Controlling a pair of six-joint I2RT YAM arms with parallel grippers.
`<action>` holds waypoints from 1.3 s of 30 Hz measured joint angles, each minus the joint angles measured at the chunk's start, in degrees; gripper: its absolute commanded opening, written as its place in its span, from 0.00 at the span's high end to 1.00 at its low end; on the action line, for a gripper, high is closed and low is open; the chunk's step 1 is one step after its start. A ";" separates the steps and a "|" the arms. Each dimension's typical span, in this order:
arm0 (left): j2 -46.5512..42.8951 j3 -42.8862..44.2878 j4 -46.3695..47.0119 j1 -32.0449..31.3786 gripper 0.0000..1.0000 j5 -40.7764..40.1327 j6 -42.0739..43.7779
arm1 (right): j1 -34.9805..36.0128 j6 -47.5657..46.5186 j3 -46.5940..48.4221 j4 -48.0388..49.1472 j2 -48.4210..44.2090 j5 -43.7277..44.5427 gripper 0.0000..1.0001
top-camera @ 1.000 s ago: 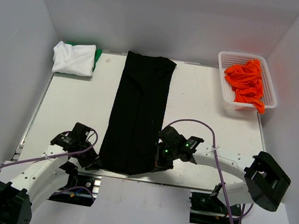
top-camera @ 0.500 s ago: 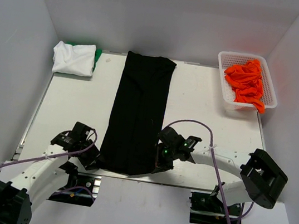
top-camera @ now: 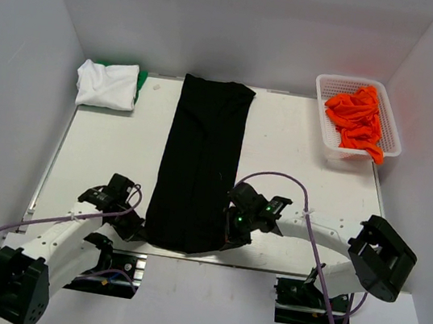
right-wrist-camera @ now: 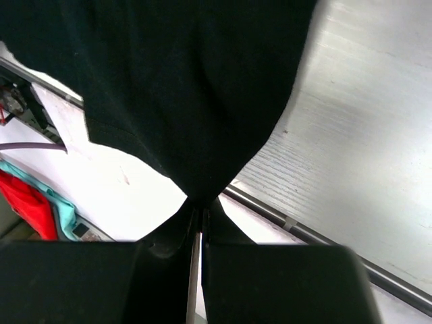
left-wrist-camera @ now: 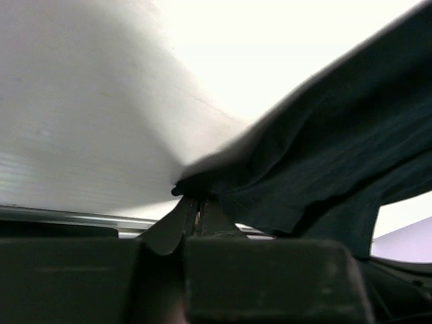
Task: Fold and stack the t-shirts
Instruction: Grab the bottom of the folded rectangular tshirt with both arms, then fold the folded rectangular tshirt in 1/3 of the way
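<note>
The black t-shirt (top-camera: 199, 159) lies as a long narrow strip down the middle of the table, folded lengthwise. My left gripper (top-camera: 134, 231) is shut on its near left corner (left-wrist-camera: 202, 185). My right gripper (top-camera: 227, 237) is shut on its near right corner (right-wrist-camera: 202, 192). The near left corner is still down on the table. A folded white t-shirt (top-camera: 107, 85) lies on a green one (top-camera: 141, 81) at the far left corner. Orange t-shirts (top-camera: 357, 118) lie in the basket at the far right.
A white plastic basket (top-camera: 329, 89) stands at the far right corner. White walls close in the left, back and right sides. The table's near edge with a metal rail (right-wrist-camera: 324, 243) runs just on the near side of both grippers.
The left arm has shifted slightly toward the shirt's near left corner. The right arm and the shirt look almost unchanged.
</note>
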 measured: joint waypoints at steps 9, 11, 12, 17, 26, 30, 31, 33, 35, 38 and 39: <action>-0.39 0.39 0.68 -0.02 1.00 -0.70 0.33 | -0.33 -3.52 2.34 0.00 0.11 -1.14 1.00; -1.16 1.60 0.04 -0.02 1.00 -2.62 0.79 | -0.39 -4.28 2.89 -0.61 0.13 -0.96 1.00; -1.40 2.84 -0.61 -0.02 1.00 -3.78 1.18 | -0.50 -4.55 3.39 -1.09 0.13 -0.63 1.00; -1.18 13.20 -1.86 -0.02 1.00 -8.57 4.33 | -1.88 -4.50 5.86 -2.64 0.11 2.19 1.00; 15.52 24.13 4.63 0.17 1.00 -8.98 9.11 | -8.52 -4.83 12.90 -5.70 1.38 7.43 1.00; 19.91 29.59 6.29 0.70 1.00 -9.97 9.53 | -12.37 -6.47 18.86 -5.64 4.15 8.90 1.00; 20.70 31.41 7.10 0.81 1.00 -10.34 9.68 | -13.46 -7.17 20.46 -5.66 5.07 9.16 1.00; 22.91 35.67 7.93 0.85 1.00 -11.26 10.14 | -15.39 -8.28 23.19 -5.64 6.86 9.53 1.00; 25.70 39.74 9.46 0.85 1.00 -12.04 10.56 | -17.18 -9.62 26.21 -5.77 9.05 9.75 1.00; 30.77 44.78 11.45 0.85 1.00 -12.72 11.26 | -19.76 -11.89 30.34 -6.08 12.04 9.70 1.00; 32.41 46.12 12.00 0.85 1.00 -12.94 11.47 | -20.76 -12.35 32.11 -6.23 13.16 9.68 1.00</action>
